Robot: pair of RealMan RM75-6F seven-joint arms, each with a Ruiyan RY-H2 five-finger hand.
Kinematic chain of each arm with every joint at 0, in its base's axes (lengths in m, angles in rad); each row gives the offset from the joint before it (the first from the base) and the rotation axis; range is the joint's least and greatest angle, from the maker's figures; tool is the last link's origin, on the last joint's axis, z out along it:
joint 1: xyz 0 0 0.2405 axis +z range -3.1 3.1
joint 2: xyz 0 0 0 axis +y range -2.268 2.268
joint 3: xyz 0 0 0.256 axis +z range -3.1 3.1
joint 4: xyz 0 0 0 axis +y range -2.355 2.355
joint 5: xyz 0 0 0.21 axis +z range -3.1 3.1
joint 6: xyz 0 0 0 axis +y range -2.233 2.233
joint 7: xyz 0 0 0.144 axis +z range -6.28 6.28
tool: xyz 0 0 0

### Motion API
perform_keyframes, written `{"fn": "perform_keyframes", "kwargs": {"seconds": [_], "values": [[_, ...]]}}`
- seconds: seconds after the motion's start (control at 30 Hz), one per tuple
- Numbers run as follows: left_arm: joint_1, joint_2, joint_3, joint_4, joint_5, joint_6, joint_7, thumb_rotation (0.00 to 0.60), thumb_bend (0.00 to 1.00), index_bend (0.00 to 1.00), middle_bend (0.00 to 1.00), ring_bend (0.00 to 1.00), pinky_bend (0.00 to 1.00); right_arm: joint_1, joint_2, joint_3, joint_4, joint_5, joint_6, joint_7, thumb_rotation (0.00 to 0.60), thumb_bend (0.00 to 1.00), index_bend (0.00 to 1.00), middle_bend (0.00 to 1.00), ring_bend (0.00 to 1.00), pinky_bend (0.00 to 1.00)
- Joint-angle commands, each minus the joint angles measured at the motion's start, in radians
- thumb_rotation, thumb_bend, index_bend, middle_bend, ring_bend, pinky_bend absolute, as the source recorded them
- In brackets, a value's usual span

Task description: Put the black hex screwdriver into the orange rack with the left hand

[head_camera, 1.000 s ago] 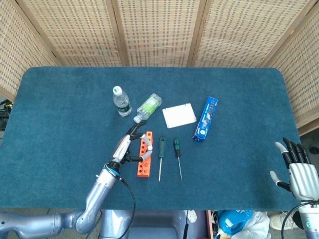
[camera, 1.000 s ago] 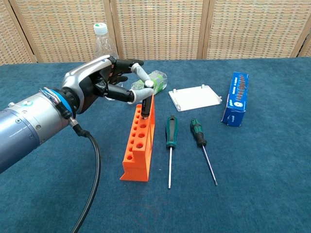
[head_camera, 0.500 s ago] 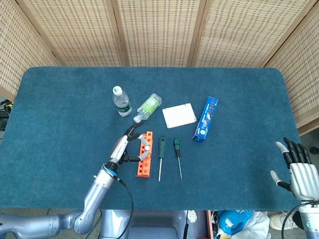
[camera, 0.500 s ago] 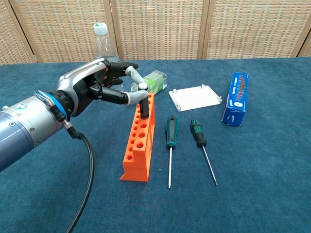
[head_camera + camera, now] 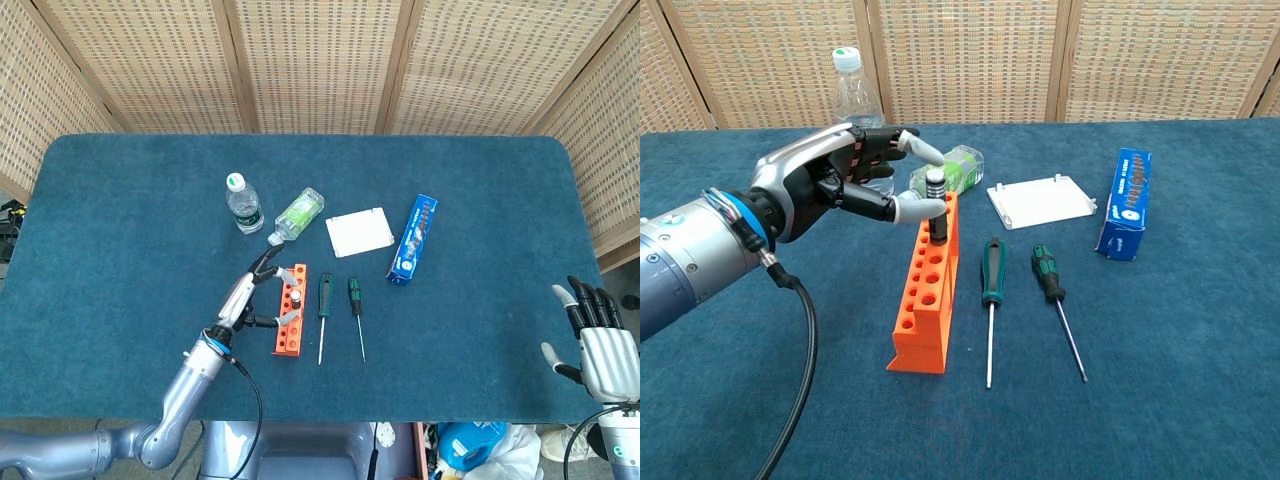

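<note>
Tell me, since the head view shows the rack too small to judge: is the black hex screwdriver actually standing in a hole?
Observer: Yes. In the chest view the black hex screwdriver stands upright in a hole near the middle of the orange rack.
Operator: Is the left hand gripping it?
Observer: The left hand has its thumb tip against the handle's side; the other fingers arch above, apart from it.
Operator: Other holes free?
Observer: The nearer holes look empty from the chest view.
</note>
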Motion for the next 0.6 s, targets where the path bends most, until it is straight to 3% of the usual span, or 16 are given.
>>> {"fn": "perform_keyframes", "kwargs": {"seconds": [0.03, 0.37, 0.5, 0.6], "values": [[-0.002, 0.01, 0.002, -0.005, 0.008, -0.009, -0.008, 0.6, 0.16, 0.25, 0.0, 0.0, 0.0, 0.0, 0.001, 0.0, -0.001, -0.001, 0.001, 0.0, 0.6, 0.27, 0.08, 0.0, 0.0, 0.0], [0.027, 0.075, 0.011, -0.057, 0.111, 0.044, -0.067, 0.6, 0.18, 0.24, 0.0, 0.0, 0.0, -0.001, 0.0, 0.001, 0.003, 0.0, 0.002, 0.004, 0.6, 0.27, 0.08, 0.0, 0.0, 0.0], [0.07, 0.147, 0.053, -0.062, 0.243, 0.147, -0.029, 0.6, 0.2, 0.25, 0.0, 0.0, 0.0, -0.001, 0.0, 0.002, 0.004, 0.002, 0.002, 0.002, 0.6, 0.27, 0.08, 0.0, 0.0, 0.0], [0.12, 0.22, 0.109, -0.033, 0.349, 0.243, 0.073, 0.6, 0.2, 0.25, 0.0, 0.0, 0.0, 0.0, -0.001, 0.001, 0.002, 0.0, 0.0, -0.008, 0.6, 0.27, 0.08, 0.0, 0.0, 0.0]]}}
